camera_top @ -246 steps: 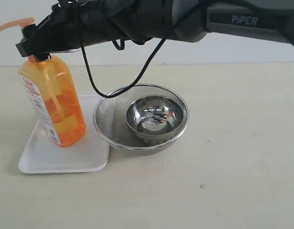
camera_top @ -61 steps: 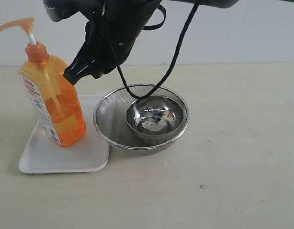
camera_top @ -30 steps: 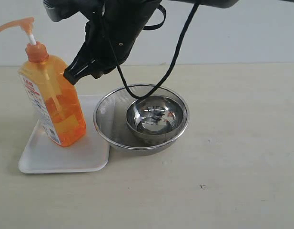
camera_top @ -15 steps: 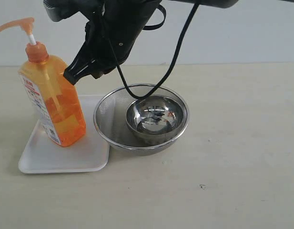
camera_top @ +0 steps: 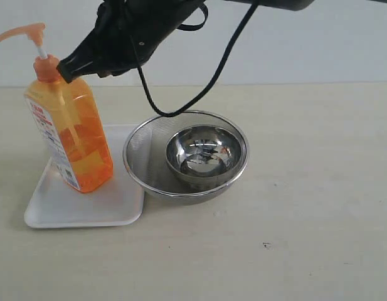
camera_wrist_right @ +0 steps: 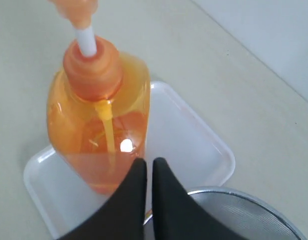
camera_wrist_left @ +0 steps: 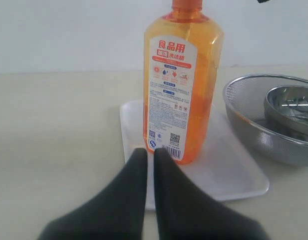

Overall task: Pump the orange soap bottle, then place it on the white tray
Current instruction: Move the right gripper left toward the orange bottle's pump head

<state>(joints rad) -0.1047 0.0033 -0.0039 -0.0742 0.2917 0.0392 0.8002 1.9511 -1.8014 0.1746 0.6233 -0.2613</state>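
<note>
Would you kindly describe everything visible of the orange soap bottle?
The orange soap bottle is tall, rectangular, translucent plastic, with an orange pump head raised on a white stem and a white label printed in red. It stands upright on the white tray, apart from the mesh bowl. The shut right pincer hangs by its collar; contact unclear.

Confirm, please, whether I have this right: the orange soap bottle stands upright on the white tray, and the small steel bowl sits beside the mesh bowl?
Not quite: the orange soap bottle does stand upright on the white tray, but the small steel bowl sits inside the mesh bowl, not beside it, as the exterior view shows.
</note>
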